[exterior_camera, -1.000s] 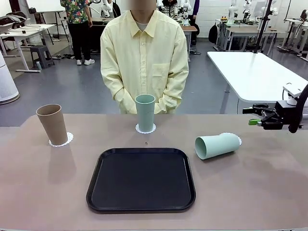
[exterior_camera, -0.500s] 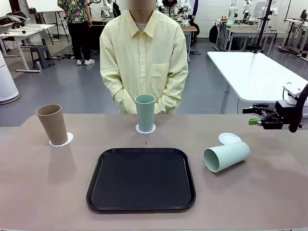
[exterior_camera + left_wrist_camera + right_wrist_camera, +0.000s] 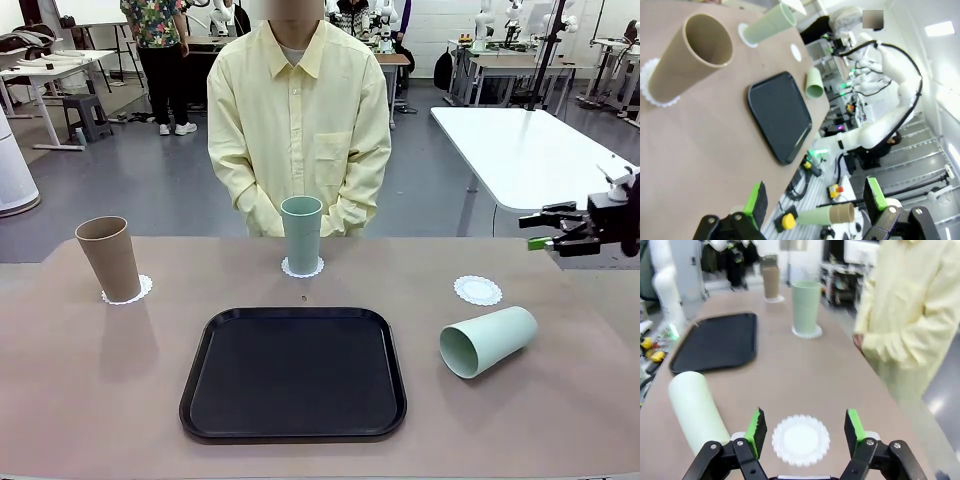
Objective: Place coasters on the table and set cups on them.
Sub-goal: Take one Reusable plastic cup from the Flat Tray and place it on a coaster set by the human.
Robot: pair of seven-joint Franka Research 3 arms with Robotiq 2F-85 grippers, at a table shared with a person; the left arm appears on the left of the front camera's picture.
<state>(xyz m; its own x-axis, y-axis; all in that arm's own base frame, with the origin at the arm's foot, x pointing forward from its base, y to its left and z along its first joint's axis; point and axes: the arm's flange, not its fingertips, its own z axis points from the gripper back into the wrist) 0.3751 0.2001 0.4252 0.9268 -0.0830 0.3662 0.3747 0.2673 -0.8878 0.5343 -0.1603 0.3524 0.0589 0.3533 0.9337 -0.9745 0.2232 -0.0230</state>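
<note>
Seen from the front, the tan cup (image 3: pixel 108 258) stands on its coaster (image 3: pixel 128 292) at the desk's (image 3: pixel 100 400) 10 o'clock. The left hand (image 3: pixel 815 205), in its own wrist view, is spread wide and empty, well apart from everything.

At 12 o'clock the middle green cup (image 3: pixel 301 234) stands upright on a second coaster (image 3: pixel 302 268), just in front of the person (image 3: pixel 298 130). The black tray (image 3: pixel 293 372) lies empty at the centre.

Further right is the bare coaster (image 3: pixel 477 290). At its 6 o'clock the fallen green cup (image 3: pixel 488 341) lies on its side, near the coaster but apart from it. Its long axis runs from its mouth at 8 o'clock to its base at 2 o'clock.

The right hand (image 3: pixel 545 228) hangs above the desk's right edge, fingers apart and holding nothing. The fallen green cup lies at about its 7 o'clock.

This hand is clearly the nearer one. Righting the cup likely means grasping across its side, and nothing stands in the way.
</note>
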